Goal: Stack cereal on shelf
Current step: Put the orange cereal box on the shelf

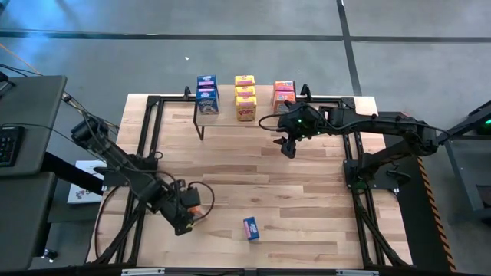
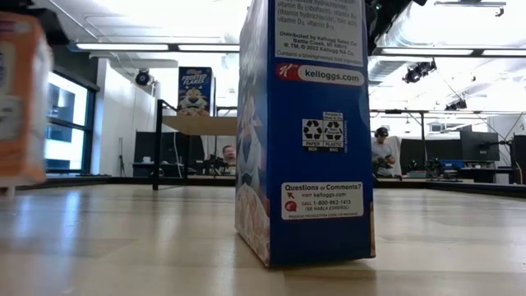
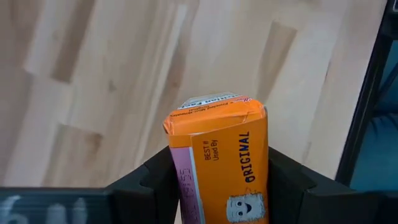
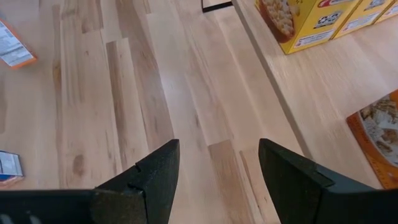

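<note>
The shelf (image 1: 230, 115) stands at the table's far edge. On its top are blue (image 1: 207, 93), yellow (image 1: 245, 96) and orange (image 1: 284, 93) cereal boxes. One blue box (image 1: 252, 228) stands alone on the table near the front edge and looms close in the low view (image 2: 304, 131). At the near left, my left gripper (image 1: 186, 213) is shut on an orange cereal box (image 3: 217, 168). My right gripper (image 4: 217, 180) hangs open over the table just in front of the shelf's right end (image 1: 288, 146), with nothing between its fingers. My left gripper pinches the orange box by its two opposite sides (image 3: 261, 180) between its two fingers (image 3: 158, 186). The fingers come from above, slanting down, and lie along the box. The box's flap end (image 3: 214, 109) sticks out past the fingertips. In the low view the box (image 2: 20, 99) hangs clear of the table.
Black frame rails (image 1: 146, 138) run along the table's left and right sides by the arm bases. The wide middle of the wooden table (image 1: 261, 180) between the shelf and the lone blue box is bare. People sit in the room behind (image 2: 380, 148).
</note>
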`<control>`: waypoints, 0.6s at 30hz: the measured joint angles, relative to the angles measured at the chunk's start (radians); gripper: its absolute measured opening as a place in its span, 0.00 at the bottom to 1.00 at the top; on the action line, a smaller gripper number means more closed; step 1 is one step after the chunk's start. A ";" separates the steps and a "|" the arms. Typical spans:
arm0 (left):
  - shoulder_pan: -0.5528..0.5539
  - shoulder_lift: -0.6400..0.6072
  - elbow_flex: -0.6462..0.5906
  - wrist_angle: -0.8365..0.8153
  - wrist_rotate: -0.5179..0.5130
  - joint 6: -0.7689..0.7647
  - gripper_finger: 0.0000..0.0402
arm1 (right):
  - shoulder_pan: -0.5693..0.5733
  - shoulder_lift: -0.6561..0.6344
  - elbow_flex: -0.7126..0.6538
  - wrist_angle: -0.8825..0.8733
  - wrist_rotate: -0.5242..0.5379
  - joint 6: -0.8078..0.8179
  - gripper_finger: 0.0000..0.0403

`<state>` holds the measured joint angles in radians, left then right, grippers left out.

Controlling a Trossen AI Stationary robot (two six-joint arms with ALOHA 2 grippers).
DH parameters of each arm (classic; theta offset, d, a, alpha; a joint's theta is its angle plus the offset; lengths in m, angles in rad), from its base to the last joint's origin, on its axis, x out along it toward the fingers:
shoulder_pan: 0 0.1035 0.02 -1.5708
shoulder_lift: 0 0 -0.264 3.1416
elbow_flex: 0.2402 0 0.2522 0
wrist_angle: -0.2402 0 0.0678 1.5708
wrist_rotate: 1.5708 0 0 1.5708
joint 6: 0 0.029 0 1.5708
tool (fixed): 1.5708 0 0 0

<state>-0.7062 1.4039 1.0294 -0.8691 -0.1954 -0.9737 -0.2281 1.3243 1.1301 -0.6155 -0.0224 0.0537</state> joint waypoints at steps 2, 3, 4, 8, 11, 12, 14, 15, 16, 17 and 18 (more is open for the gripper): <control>0.024 -0.007 0.000 0.000 -0.011 0.048 0.41 | 0.000 0.000 0.000 0.000 -0.001 0.015 0.52; 0.035 -0.010 0.000 -0.001 -0.018 0.071 0.41 | 0.000 0.000 0.000 0.000 -0.001 0.017 0.52; 0.049 -0.014 0.000 0.000 -0.025 0.094 0.41 | 0.000 0.000 0.000 0.000 -0.001 0.017 0.52; 0.109 -0.018 0.000 0.002 -0.037 0.187 0.41 | 0.000 0.000 0.000 0.000 -0.001 0.017 0.52; 0.155 -0.019 0.000 0.002 -0.038 0.252 0.41 | 0.000 0.000 0.000 0.000 -0.001 0.023 0.52; 0.169 -0.019 0.000 0.003 -0.040 0.271 0.41 | 0.000 0.000 0.000 0.000 -0.001 0.027 0.53; 0.195 -0.019 0.000 0.010 -0.049 0.307 0.41 | 0.000 0.000 0.000 0.000 -0.001 0.030 0.54; 0.207 -0.019 0.000 0.012 -0.052 0.325 0.41 | 0.000 0.000 0.000 0.000 -0.001 0.029 0.55; 0.218 -0.019 0.000 0.017 -0.054 0.343 0.41 | 0.000 0.000 0.000 0.000 -0.001 0.028 0.56; 0.228 -0.019 0.000 0.026 -0.054 0.363 0.41 | 0.000 0.000 0.000 0.000 -0.004 0.027 0.58; 0.238 -0.019 0.000 0.040 -0.054 0.384 0.41 | 0.000 0.000 0.000 0.000 -0.008 0.026 0.59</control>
<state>-0.4681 1.3853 1.0294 -0.8293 -0.2492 -0.5899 -0.2282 1.3243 1.1301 -0.6159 -0.0308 0.0793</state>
